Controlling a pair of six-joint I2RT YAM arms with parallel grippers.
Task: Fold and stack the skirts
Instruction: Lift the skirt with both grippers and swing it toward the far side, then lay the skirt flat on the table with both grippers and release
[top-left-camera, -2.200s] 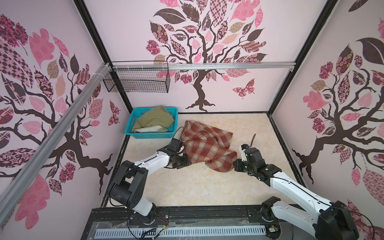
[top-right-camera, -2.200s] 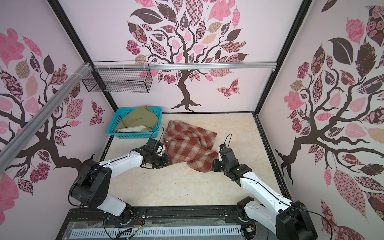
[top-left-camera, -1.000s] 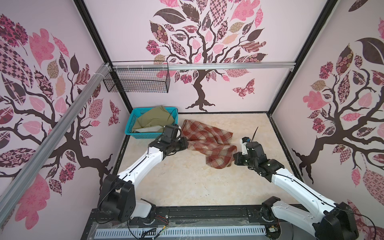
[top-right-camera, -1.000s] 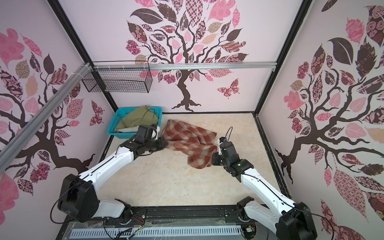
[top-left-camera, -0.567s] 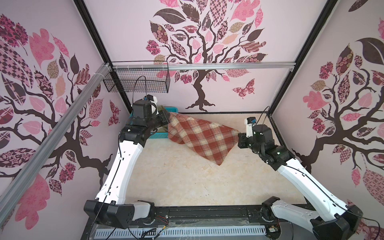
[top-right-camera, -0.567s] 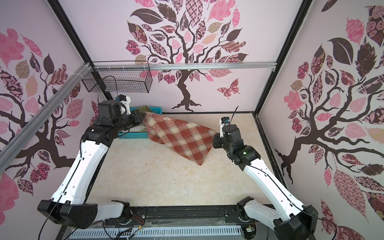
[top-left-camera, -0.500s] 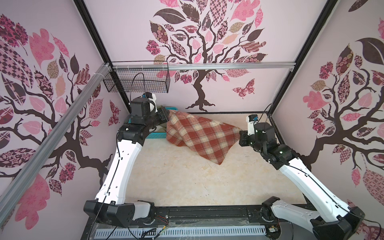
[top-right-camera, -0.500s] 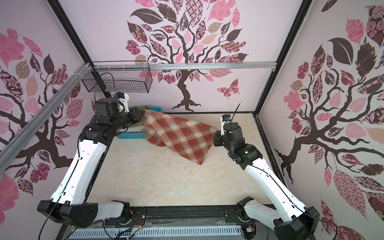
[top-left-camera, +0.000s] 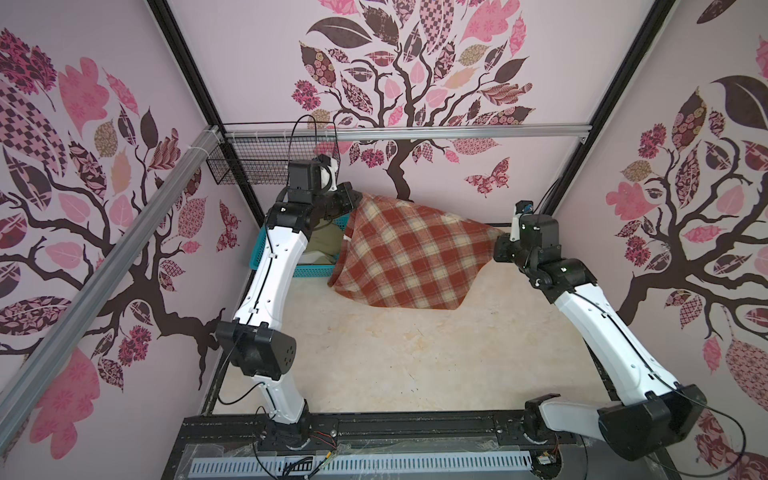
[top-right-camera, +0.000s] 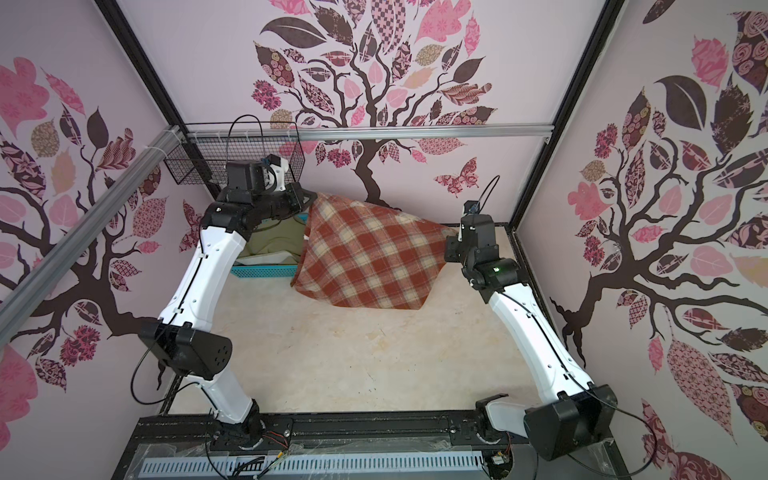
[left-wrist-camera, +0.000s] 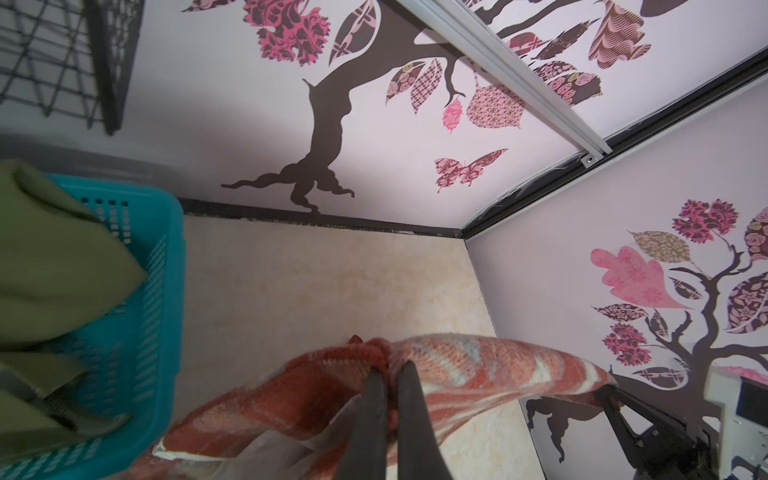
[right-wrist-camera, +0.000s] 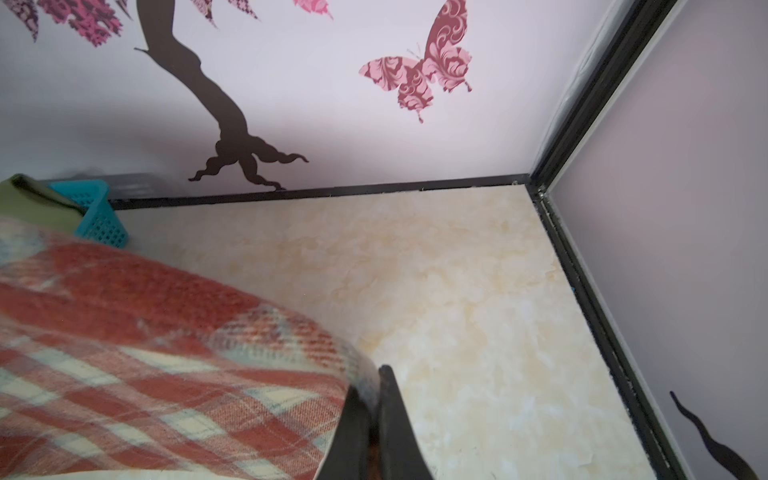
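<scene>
The rust-red and cream plaid skirt (top-left-camera: 409, 257) (top-right-camera: 370, 257) hangs spread in the air between both arms, its lower edge above the table. My left gripper (top-left-camera: 351, 198) (left-wrist-camera: 390, 368) is shut on the skirt's upper left corner, high up near the back wall. My right gripper (top-left-camera: 498, 245) (right-wrist-camera: 372, 382) is shut on its right corner, lower down. In the wrist views the plaid skirt (left-wrist-camera: 457, 374) (right-wrist-camera: 145, 353) bunches around the pinched fingers. The olive-green skirt (top-right-camera: 274, 241) (left-wrist-camera: 50, 257) lies crumpled in the basket, partly hidden behind my left arm.
A turquoise plastic basket (top-left-camera: 309, 272) (top-right-camera: 262, 272) (left-wrist-camera: 141, 299) stands at the back left of the table. A black wire basket (top-left-camera: 249, 166) hangs on the wall rail above it. The marbled cream table (top-left-camera: 415, 353) is walled on three sides.
Both arms have lifted the plaid skirt off the table, where it lay crumpled, and pulled it apart into a hanging sheet. In the last half second it has spread a little wider.
</scene>
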